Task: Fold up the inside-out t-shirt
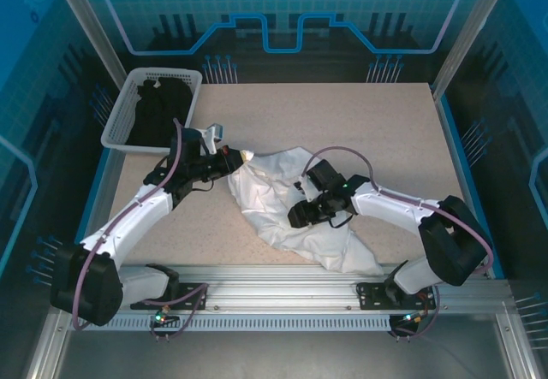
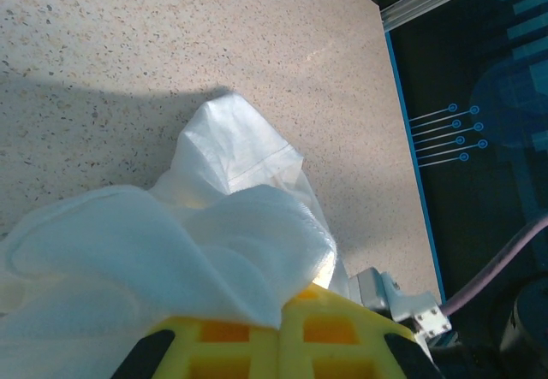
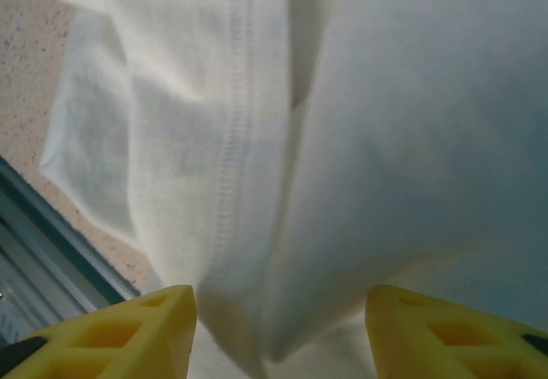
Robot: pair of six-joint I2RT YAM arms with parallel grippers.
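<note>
The left gripper [image 1: 233, 162] is clenched on the inside-out t-shirt [image 1: 270, 195]. In the left wrist view its yellow fingers [image 2: 223, 340] are pressed together, and white cloth [image 2: 231, 216] bunches up out of them. A hemmed flap sticks out past the bunch over the table [image 2: 128, 37].

The right gripper [image 1: 301, 215] sits over the middle of the shirt, on its right half. In the right wrist view its jaws stand well apart [image 3: 281, 298], released. The cloth [image 3: 385, 122] fills the gap between the two yellow fingers [image 3: 128, 328] without being pinched, and a stitched seam runs down it just beside the left finger. Whether the fingertips touch the cloth cannot be told.

The shirt lies crumpled on the table [image 1: 342, 114], near the middle and toward the near edge. Its long axis runs diagonally from the far left, where the left gripper has it, to the near right, where a corner reaches almost to the metal rail [image 1: 282, 276] in front of the arm bases. The far-left end is gathered and lifted, and the near-right end spreads flatter.

A white slotted basket [image 1: 116, 122] stands at the far left corner of the table, well apart from the shirt. A black garment [image 1: 158, 109] lies heaped inside it.
</note>
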